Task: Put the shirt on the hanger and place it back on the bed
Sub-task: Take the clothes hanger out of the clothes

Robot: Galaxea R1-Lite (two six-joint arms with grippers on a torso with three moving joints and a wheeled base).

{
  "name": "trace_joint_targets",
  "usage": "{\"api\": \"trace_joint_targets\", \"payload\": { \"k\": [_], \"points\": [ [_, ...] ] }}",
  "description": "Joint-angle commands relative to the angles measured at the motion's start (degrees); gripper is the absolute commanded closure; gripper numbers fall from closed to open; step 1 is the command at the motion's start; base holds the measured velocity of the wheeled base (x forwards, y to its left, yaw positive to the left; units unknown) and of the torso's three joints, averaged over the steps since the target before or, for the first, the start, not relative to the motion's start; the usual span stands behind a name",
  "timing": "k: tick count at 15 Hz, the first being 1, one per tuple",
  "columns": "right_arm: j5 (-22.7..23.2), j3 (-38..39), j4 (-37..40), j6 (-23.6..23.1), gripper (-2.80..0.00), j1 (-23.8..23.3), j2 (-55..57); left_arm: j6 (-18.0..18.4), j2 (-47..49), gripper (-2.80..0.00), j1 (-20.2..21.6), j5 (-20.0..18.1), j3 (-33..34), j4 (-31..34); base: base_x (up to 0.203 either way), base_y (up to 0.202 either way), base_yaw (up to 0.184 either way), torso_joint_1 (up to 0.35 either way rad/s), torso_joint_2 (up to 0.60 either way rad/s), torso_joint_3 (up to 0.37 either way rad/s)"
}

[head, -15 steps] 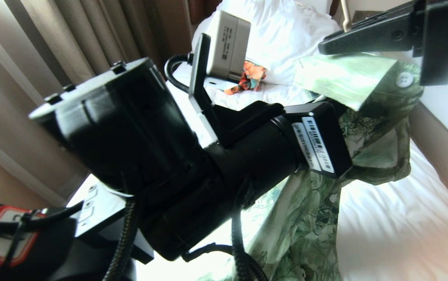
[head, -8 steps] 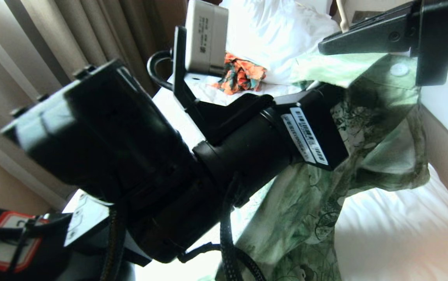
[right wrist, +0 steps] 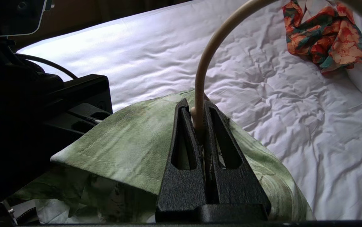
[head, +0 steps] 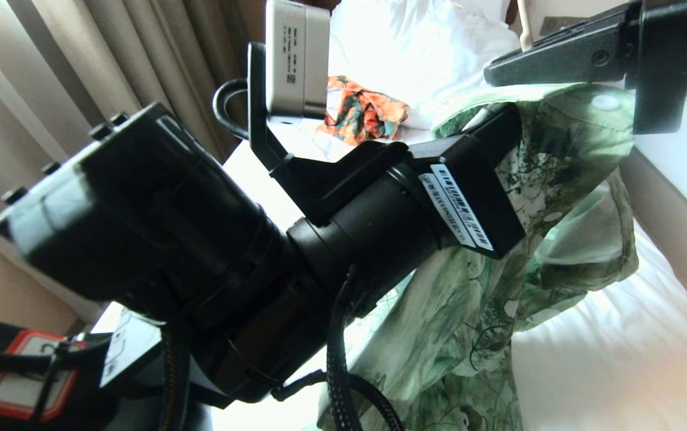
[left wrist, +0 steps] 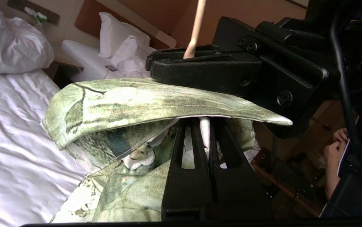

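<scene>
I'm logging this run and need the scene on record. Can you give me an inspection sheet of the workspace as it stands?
Surface: bed, wrinkled white sheet; white pillow at its far end.
Job's things: shirt, green print, lifted off the sheet and draped over the beige hanger hook; its lower part trails down to the bed.
Clutter: orange-and-green garment crumpled beside the pillow.
Grippers: right gripper shut on the hanger hook above the collar; left gripper shut on shirt fabric under the collar.
Cables: black braided cables along the left arm.
Surroundings: curtains beside the bed; second bed beyond; a person's hand at the edge of the left wrist view.
</scene>
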Motion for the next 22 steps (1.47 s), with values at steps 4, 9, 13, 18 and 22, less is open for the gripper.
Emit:
{"api": "trace_joint_targets", "payload": {
  "k": [4, 9, 13, 18, 22],
  "points": [
    [0.1, 0.0, 0.1, -0.1, 0.0, 0.1, 0.0, 0.0, 1.1, -2.8, 0.7, 0.1, 0.3, -2.8, 0.0, 0.0, 0.0, 0.0, 0.0, 0.0],
    [0.0, -0.1, 0.1, -0.1, 0.0, -0.2, -0.3, 2.3, -2.0, -2.8, 0.7, 0.2, 5.5, -3.3, 0.0, 0.0, 0.0, 0.0, 0.0, 0.0],
    [-1.2, -0.1, 0.1, -0.1, 0.0, -1.1, -0.5, 3.9, -5.9, -2.8, 0.7, 0.5, 9.2, -3.3, 0.0, 0.0, 0.0, 0.0, 0.0, 0.0],
    [-1.6, 0.3, 0.3, -0.1, 0.0, -0.8, -1.5, 6.6, -7.5, -2.8, 1.7, 0.2, 10.1, -0.6, 0.0, 0.0, 0.0, 0.0, 0.0, 0.0],
    [-1.6, 0.4, 0.6, 0.0, 0.0, -0.6, -2.1, 8.3, -6.9, -2.8, 2.5, -1.1, 10.2, -0.2, 0.0, 0.0, 0.0, 0.0, 0.0, 0.0]
  ]
}}
